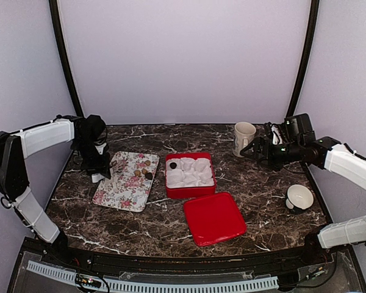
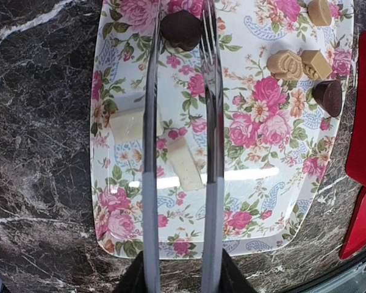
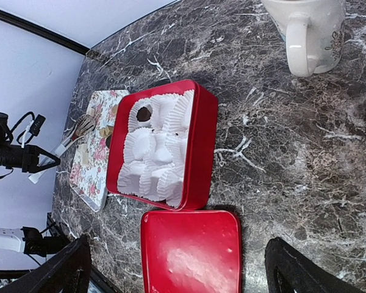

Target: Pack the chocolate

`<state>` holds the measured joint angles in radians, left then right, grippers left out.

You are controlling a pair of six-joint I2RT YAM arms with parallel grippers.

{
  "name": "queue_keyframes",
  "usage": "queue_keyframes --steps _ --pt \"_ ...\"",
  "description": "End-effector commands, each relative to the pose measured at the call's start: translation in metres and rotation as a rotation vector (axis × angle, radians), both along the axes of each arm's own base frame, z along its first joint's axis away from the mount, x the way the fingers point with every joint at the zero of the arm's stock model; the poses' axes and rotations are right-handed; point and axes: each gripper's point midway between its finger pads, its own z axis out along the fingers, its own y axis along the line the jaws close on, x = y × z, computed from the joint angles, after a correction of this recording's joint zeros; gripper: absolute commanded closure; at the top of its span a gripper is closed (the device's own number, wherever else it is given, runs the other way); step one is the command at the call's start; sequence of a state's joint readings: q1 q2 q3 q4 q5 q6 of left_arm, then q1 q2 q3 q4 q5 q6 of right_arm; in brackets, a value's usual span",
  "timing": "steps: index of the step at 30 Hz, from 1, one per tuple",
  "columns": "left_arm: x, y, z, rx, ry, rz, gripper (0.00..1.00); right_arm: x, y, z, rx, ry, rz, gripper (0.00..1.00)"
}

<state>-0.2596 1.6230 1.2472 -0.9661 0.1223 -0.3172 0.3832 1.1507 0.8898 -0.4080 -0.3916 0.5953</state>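
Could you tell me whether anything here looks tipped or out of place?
The small white cup on the right seems upright, its mouth facing up, and the mug stands upright too.

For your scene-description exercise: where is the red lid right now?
In the top view the red lid lies flat on the marble table, slightly right of centre, just in front of the open red box.

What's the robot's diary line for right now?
left gripper: shut on tongs, tips flanking dark chocolate, floral tray | right gripper: open | red box: one chocolate inside
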Motion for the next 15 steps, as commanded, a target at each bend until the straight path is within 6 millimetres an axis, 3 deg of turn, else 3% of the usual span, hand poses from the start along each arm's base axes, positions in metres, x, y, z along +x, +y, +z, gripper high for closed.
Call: queue_keyframes --steps 1,11,15 --pt "0.005 -0.001 0.021 -0.019 -0.042 -0.014 0.71 0.003 -0.005 0.008 -0.028 -0.043 -0.004 0.0" --pt "0.0 -0.01 0.05 -0.088 -0.1 -0.004 0.74 -0.001 -0.009 0.004 -0.043 -0.038 -0.015 0.0" --pt "0.002 -0.025 0.073 -0.138 -0.162 -0.031 0.74 -0.007 -0.007 0.004 -0.015 -0.038 0.009 0.0"
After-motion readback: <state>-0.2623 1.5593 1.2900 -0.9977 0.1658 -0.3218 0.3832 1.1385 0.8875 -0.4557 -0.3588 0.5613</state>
